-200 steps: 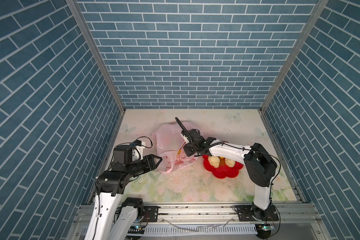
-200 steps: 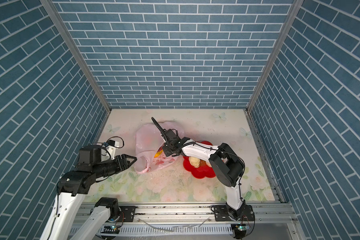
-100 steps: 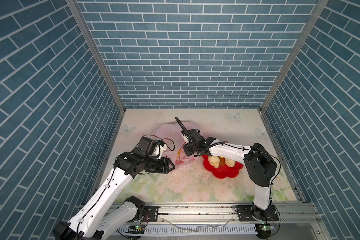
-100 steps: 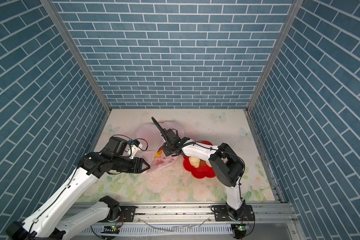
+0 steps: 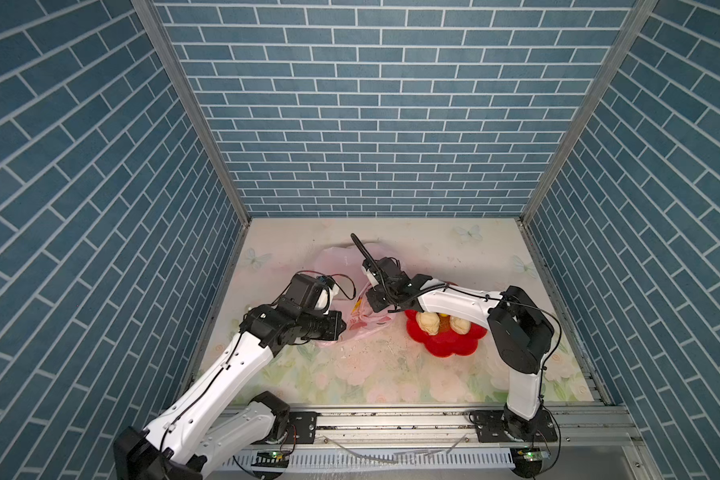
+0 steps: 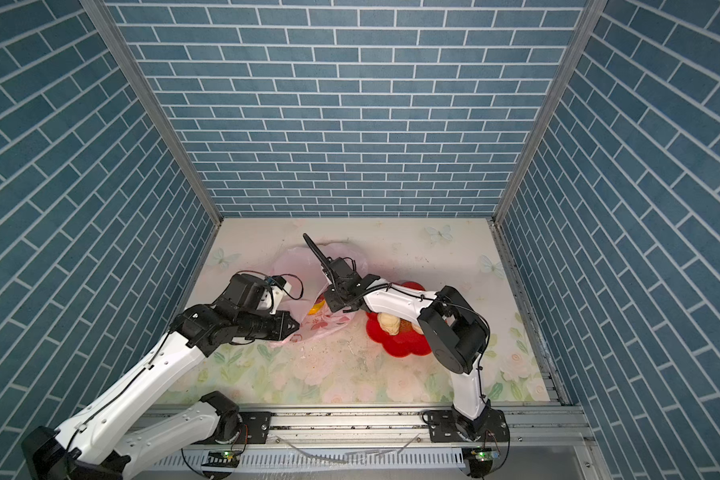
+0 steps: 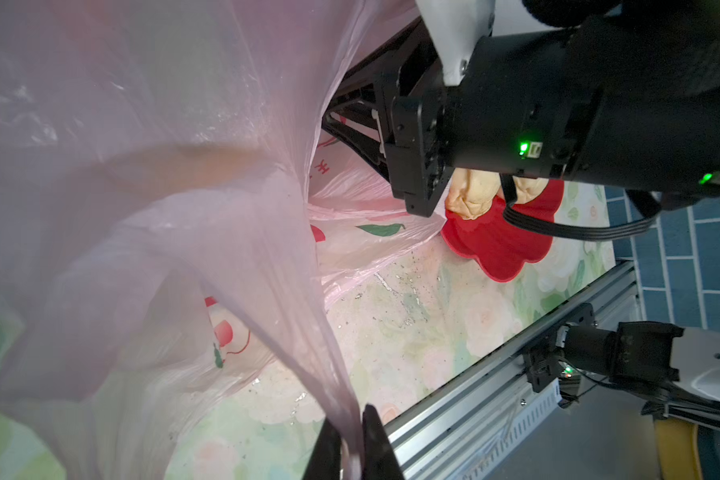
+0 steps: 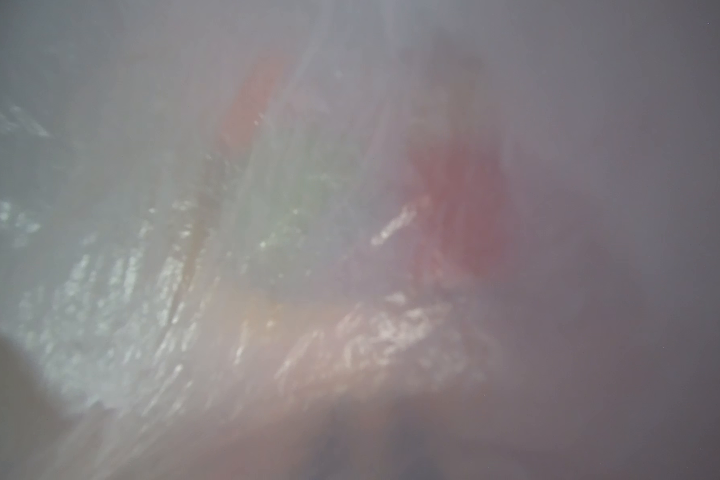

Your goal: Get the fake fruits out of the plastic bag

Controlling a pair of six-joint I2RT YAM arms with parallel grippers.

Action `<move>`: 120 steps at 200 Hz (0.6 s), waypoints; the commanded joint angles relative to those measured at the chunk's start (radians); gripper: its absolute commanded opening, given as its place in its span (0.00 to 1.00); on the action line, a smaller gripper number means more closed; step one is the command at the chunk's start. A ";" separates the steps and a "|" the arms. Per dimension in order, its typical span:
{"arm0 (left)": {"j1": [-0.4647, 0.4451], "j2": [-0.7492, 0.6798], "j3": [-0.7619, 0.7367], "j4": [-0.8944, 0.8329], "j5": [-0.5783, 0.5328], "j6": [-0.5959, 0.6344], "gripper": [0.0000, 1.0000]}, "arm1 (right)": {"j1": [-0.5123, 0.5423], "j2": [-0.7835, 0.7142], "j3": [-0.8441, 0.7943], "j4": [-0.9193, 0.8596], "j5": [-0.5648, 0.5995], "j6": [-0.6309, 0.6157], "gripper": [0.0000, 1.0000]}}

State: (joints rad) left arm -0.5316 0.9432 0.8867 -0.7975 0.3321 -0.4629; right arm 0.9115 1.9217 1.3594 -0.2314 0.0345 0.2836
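The pale-pink plastic bag lies crumpled at the left middle of the mat. My left gripper is shut on a stretched strip of its near edge. My right gripper reaches into the bag mouth from the right. Its dark fingers go under the film, so their tips are hidden. A yellow-orange fake fruit shows through the bag. Two cream lumpy fruits sit in the red dish. The right wrist view shows only blurred film with red, green and orange patches behind it.
The red flower-shaped dish lies just right of the bag, under the right forearm. Blue brick walls close in three sides. A metal rail runs along the front edge. Small crumbs speckle the floral mat in front of the bag.
My left arm has swung in from the left side to the bag's near edge, and its gripper has closed on the film. The right arm has stayed in place.
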 commanded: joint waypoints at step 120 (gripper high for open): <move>0.001 -0.411 -0.242 0.137 -0.342 -0.277 0.00 | 0.111 -0.040 -0.005 0.068 -0.055 -0.116 0.26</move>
State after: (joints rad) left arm -0.5312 0.5491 0.6613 -0.6815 0.0334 -0.7055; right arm 1.0187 1.8660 1.3521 -0.2008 0.0364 0.2276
